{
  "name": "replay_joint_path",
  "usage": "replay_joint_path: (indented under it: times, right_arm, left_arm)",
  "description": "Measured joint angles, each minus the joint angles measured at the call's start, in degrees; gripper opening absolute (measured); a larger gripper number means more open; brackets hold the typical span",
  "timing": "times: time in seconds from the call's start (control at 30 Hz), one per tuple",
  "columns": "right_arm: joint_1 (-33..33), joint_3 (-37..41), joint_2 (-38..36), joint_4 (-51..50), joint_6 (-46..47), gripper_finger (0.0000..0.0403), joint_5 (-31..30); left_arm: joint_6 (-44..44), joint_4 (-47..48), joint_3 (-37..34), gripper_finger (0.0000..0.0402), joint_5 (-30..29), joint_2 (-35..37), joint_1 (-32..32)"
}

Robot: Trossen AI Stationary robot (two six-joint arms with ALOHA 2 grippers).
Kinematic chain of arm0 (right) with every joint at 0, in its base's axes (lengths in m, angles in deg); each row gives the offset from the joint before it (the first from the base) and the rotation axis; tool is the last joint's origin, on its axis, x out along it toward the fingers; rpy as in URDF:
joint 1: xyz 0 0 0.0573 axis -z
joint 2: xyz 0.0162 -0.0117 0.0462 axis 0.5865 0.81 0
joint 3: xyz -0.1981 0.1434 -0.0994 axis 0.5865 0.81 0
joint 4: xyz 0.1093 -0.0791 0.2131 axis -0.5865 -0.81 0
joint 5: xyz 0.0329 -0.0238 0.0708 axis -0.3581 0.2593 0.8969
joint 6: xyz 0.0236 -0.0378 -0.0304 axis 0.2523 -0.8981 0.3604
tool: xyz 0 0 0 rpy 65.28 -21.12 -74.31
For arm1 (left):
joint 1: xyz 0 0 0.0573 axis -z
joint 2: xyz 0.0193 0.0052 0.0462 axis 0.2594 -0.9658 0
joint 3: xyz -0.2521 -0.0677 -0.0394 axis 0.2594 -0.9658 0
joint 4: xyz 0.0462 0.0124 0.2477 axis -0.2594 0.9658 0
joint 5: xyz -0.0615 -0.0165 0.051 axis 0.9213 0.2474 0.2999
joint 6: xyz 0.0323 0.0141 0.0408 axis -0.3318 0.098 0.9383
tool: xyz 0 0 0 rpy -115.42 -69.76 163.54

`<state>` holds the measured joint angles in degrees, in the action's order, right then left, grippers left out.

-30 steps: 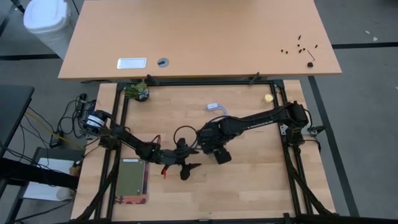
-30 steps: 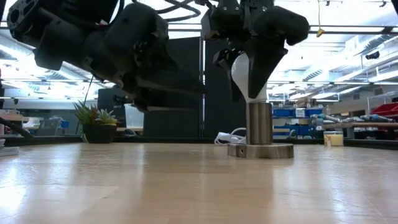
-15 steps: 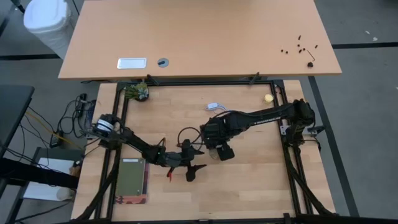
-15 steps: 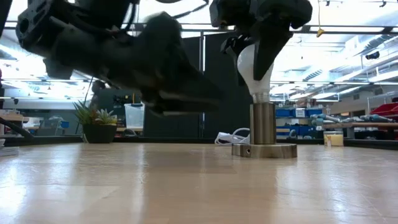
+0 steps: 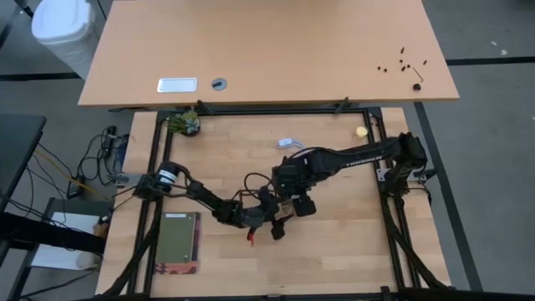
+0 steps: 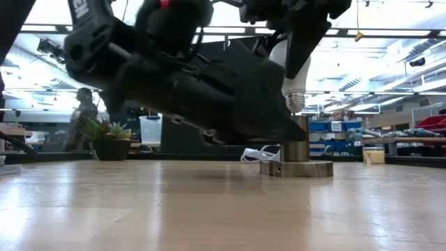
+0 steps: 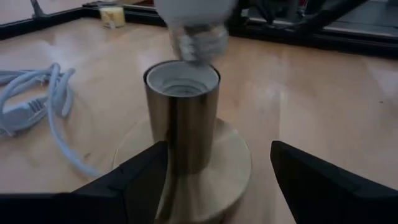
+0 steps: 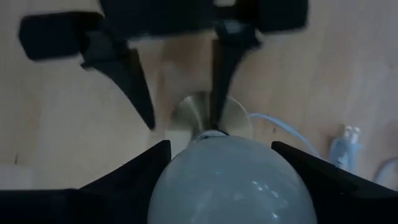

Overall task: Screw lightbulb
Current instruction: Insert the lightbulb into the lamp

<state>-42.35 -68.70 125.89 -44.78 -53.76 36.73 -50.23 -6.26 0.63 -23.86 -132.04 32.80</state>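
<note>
2 grippers meet over the middle of the wooden table (image 5: 334,251). The right gripper (image 8: 221,180) comes from above and pinches the lightbulb (image 8: 231,180) by its white globe, 1 finger on each side. In the low view the lightbulb (image 6: 294,73) hangs with its grey screw base pointing down, just above the open mouth of the socket (image 6: 296,143); the thread is not yet inside. The left wrist view shows this too: the lightbulb (image 7: 196,28) is blurred and sits a little off the centre of the socket (image 7: 181,118), near its rim.

The left gripper (image 7: 217,180) is low, close to the table, with its fingers spread. They stand on the 2 sides of the socket's round metal base and I cannot tell if they touch it. In the high view the left gripper (image 5: 274,219) lies just beside the right gripper (image 5: 299,201).

Behind the socket a white cord (image 7: 43,109) lies in loops on the wood. Farther away, a small plant (image 6: 108,139) stands at the far edge of the table, and a small yellowish jar stands near the far right corner. A green flat board (image 5: 176,241) lies on the left side. In the room behind, 1 person (image 6: 85,111) stands.
</note>
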Motion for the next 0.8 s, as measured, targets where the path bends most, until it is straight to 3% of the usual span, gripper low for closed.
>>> replay_joint_path:
  times: [0.33,0.53,0.8]
  right_arm:
    - [0.2,6.52,-0.39,4.43,0.35,0.0279,0.69]
    - [0.11,7.16,-0.41,7.41,0.7,0.0279,0.85]
    - [0.02,7.18,-0.67,7.52,2.3,0.0278,0.02]
  left_arm:
    - [1.72,0.73,1.36,0.0305,-4.03,-0.78,-1.23]
    - [1.84,-0.18,1.36,0.0305,2.48,-0.75,-2.17]
    - [2.0,-0.37,1.36,0.0305,3.52,-0.73,-3.55]
